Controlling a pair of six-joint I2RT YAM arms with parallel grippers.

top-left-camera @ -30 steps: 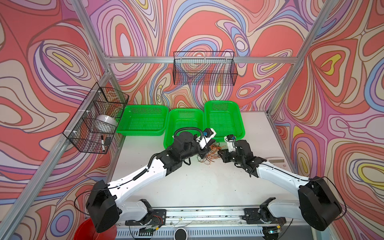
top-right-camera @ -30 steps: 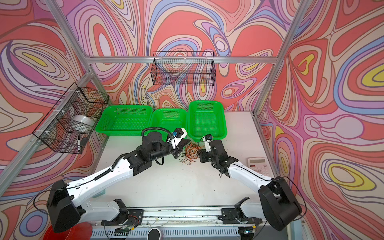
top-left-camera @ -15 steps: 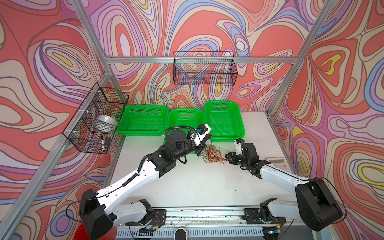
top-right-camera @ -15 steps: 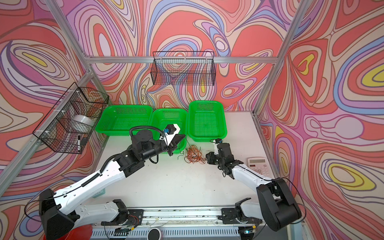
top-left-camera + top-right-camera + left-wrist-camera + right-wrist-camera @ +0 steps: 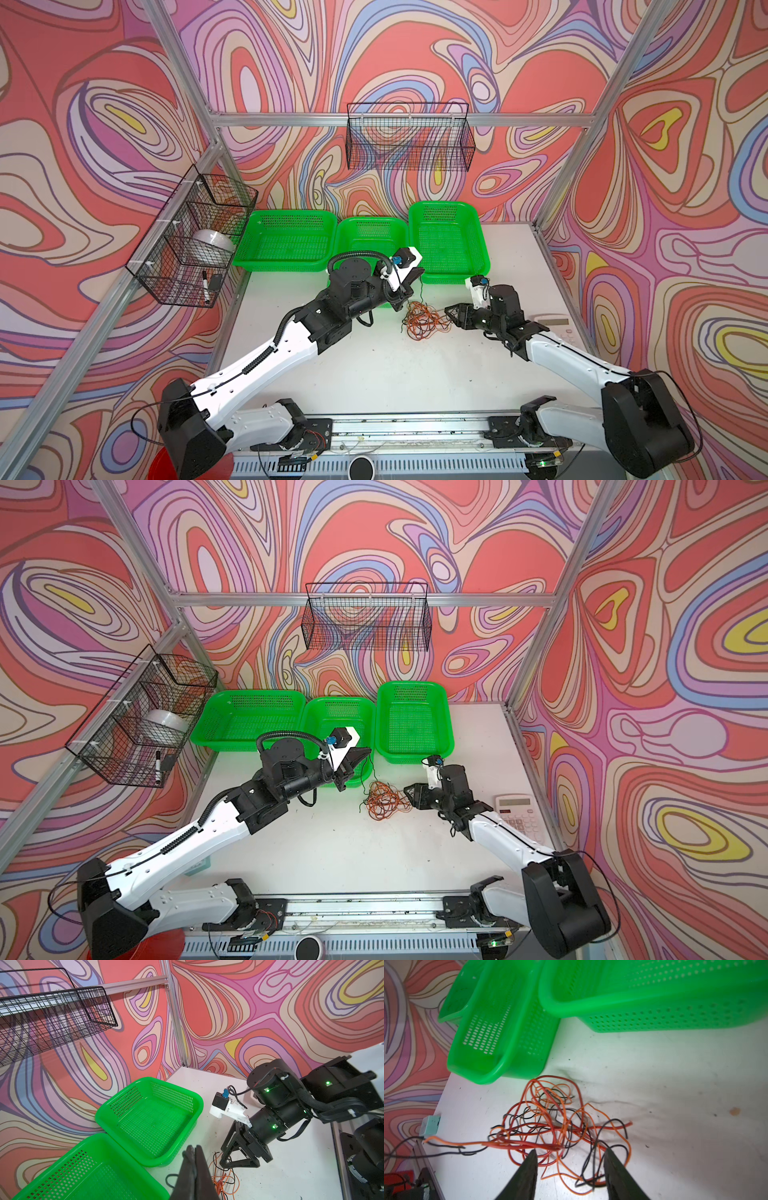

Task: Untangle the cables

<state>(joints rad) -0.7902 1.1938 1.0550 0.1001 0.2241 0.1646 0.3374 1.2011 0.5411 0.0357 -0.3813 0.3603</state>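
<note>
Right pincer (image 5: 570, 1150) opened beside cables (image 5: 424, 322); left pincer (image 5: 417, 274) clamps black strand (image 5: 420, 291).

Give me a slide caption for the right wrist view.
Open right gripper facing tangled red, orange and black cables beside green baskets.

No text, label, brand, number or sign can be read in any view. On the calculator (image 5: 517, 817) lying on the desk (image 5: 332, 854), the display and key markings are too small to be made out.
</note>
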